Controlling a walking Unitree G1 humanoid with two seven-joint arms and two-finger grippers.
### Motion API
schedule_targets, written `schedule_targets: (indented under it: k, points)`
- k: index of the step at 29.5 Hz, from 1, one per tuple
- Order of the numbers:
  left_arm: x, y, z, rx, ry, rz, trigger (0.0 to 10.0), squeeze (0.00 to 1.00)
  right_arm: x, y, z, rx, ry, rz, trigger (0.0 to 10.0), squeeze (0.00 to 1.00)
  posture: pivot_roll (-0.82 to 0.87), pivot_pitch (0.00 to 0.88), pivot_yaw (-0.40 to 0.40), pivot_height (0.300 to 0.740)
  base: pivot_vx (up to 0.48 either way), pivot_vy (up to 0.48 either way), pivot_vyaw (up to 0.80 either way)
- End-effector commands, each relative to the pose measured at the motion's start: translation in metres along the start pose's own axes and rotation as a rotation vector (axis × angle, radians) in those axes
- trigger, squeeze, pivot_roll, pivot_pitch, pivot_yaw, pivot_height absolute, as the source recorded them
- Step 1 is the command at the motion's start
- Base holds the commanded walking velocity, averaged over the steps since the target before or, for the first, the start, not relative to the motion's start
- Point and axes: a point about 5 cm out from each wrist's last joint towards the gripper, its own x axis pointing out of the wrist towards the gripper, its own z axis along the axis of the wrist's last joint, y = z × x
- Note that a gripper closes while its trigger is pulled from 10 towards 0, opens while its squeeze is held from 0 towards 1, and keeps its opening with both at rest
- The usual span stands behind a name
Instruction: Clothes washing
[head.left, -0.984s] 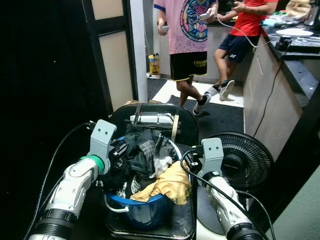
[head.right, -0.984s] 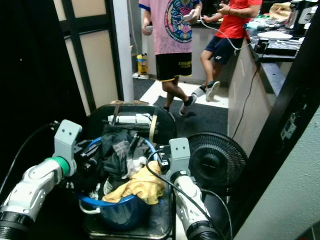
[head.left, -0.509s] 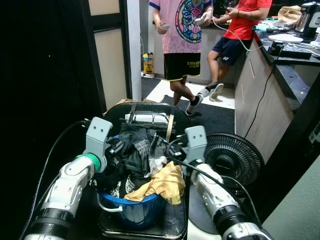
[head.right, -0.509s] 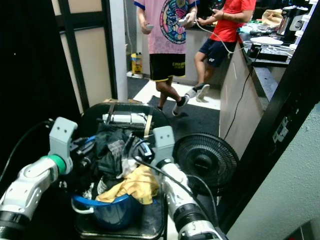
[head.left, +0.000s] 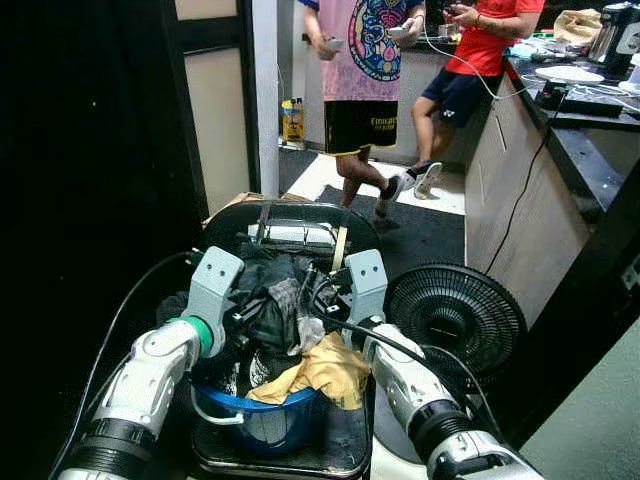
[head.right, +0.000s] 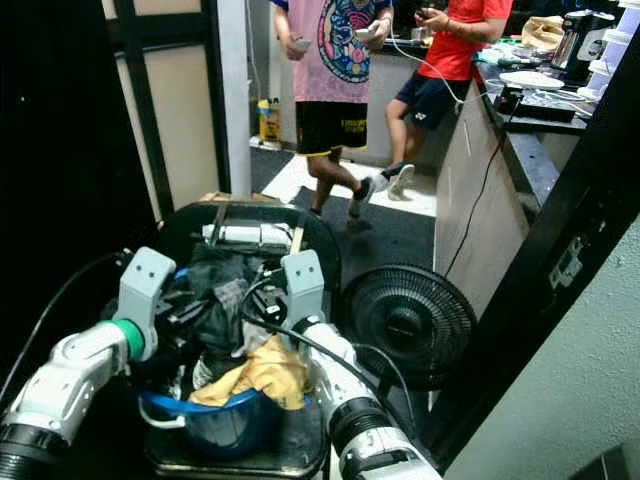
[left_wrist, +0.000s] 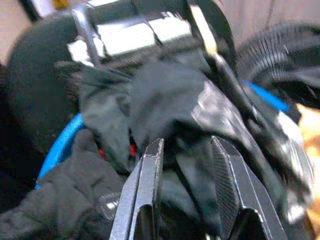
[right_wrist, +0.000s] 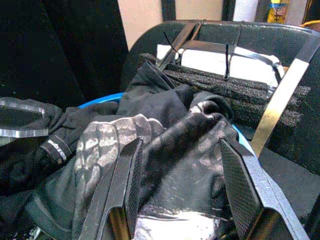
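A blue basin (head.left: 262, 420) heaped with dark clothes (head.left: 270, 310) and a yellow garment (head.left: 325, 370) stands on a black chair (head.left: 290, 215). My left gripper (head.left: 245, 312) is at the pile's left side. In the left wrist view it (left_wrist: 185, 165) is open, with a black garment (left_wrist: 170, 95) just beyond its fingertips. My right gripper (head.left: 325, 300) reaches in from the pile's right side. In the right wrist view it (right_wrist: 180, 175) is open over a black garment with a grey print (right_wrist: 170, 135). The basin's rim (right_wrist: 100, 100) shows behind the cloth.
A black floor fan (head.left: 455, 315) stands close on the right of the chair. A counter (head.left: 590, 110) with cables runs along the right. Two people (head.left: 365, 60) stand in the passage beyond. A dark wall is on the left.
My right arm has swung left, from beside the fan to over the clothes pile. The left gripper has edged inward. The camera has shifted a little.
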Motion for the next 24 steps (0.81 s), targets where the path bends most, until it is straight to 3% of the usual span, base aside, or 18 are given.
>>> schedule_targets:
  k: [1, 2, 3, 7, 11, 12, 13, 19, 24]
  points:
    - [0.000, 0.001, 0.004, -0.026, -0.028, -0.002, 10.0, 0.00, 0.001, 0.002, 0.000, 0.009, -0.002, 0.012, 10.0, 0.39, 0.00, 0.000, 0.022, 0.740, 0.000, 0.000, 0.00]
    - [0.000, 0.001, 0.004, -0.026, -0.028, -0.002, 10.0, 0.00, 0.001, 0.002, 0.000, 0.009, -0.002, 0.012, 10.0, 0.39, 0.00, 0.000, 0.022, 0.740, 0.000, 0.000, 0.00]
    - [-0.001, -0.002, 0.002, -0.021, -0.025, -0.036, 10.0, 0.00, 0.001, 0.002, -0.002, 0.004, 0.003, 0.011, 10.0, 0.00, 0.01, 0.000, 0.018, 0.740, 0.000, 0.000, 0.00]
    - [0.003, -0.005, -0.006, 0.023, 0.022, -0.034, 10.0, 0.00, -0.006, -0.016, -0.007, 0.011, 0.025, -0.078, 10.0, 0.00, 0.01, 0.000, 0.014, 0.740, 0.000, 0.000, 0.00]
    - [0.006, -0.002, -0.005, 0.028, 0.024, -0.002, 10.0, 0.00, -0.008, -0.022, -0.007, 0.027, 0.025, -0.110, 10.0, 0.00, 0.01, 0.000, 0.014, 0.740, 0.000, 0.000, 0.00]
    - [0.012, -0.001, -0.002, 0.026, 0.019, 0.011, 10.0, 0.24, -0.009, -0.027, -0.005, 0.024, 0.020, -0.124, 10.0, 0.00, 0.00, 0.000, 0.017, 0.740, 0.000, 0.000, 0.00]
    - [0.017, -0.001, 0.001, 0.015, 0.016, 0.008, 10.0, 1.00, -0.009, -0.031, -0.003, 0.019, 0.016, -0.131, 10.0, 0.00, 0.00, 0.000, 0.021, 0.740, 0.000, 0.000, 0.00]
    - [0.029, -0.011, 0.008, 0.018, 0.028, -0.059, 10.0, 1.00, -0.012, -0.039, -0.002, 0.009, 0.014, -0.146, 10.0, 0.00, -0.01, 0.000, 0.022, 0.740, 0.000, 0.000, 0.00]
    - [0.041, -0.037, 0.002, 0.065, 0.098, -0.200, 10.0, 1.00, -0.018, -0.046, -0.005, 0.009, 0.018, -0.161, 10.0, 0.00, -0.01, 0.000, 0.009, 0.740, 0.000, 0.000, 0.00]
